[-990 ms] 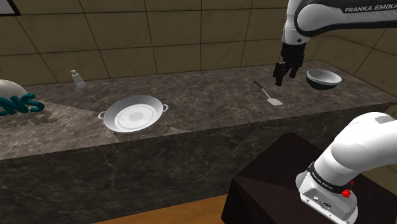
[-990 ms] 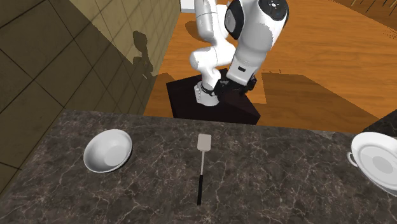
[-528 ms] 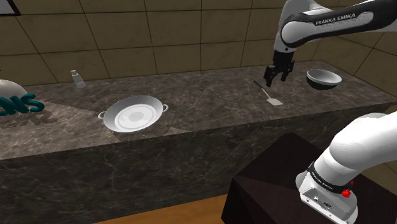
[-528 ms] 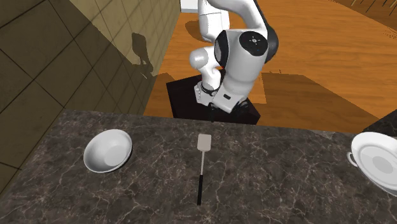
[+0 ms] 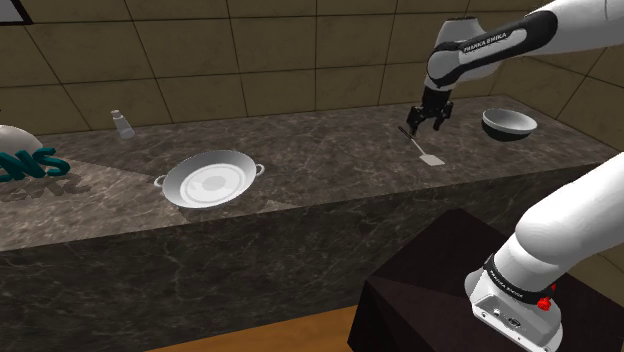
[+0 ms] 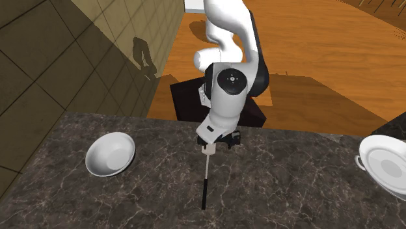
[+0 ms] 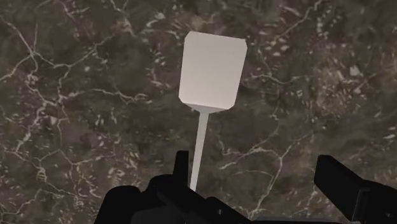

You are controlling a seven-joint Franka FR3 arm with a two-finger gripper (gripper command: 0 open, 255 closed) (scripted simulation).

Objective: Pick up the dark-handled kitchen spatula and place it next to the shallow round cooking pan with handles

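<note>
"What are you seeing?"

"I see a slim spatula (image 7: 213,71) with a square white blade, thin pale shaft and dark handle. It lies flat on the veined dark stone counter (image 5: 330,160), at the shoulder view's right, well apart from the shallow round white pan (image 5: 210,180) with 2 loop handles."

"And the claw?"

"My all-black gripper (image 5: 424,124) hangs over the shaft, jaws wide apart, holding nothing."

The arm (image 5: 565,225) was white with dark joints (image 5: 497,274). White "FRANKA EMIKA" lettering (image 5: 487,42) marked the upper-right segment. The gripper (image 5: 424,122) was black.
</note>
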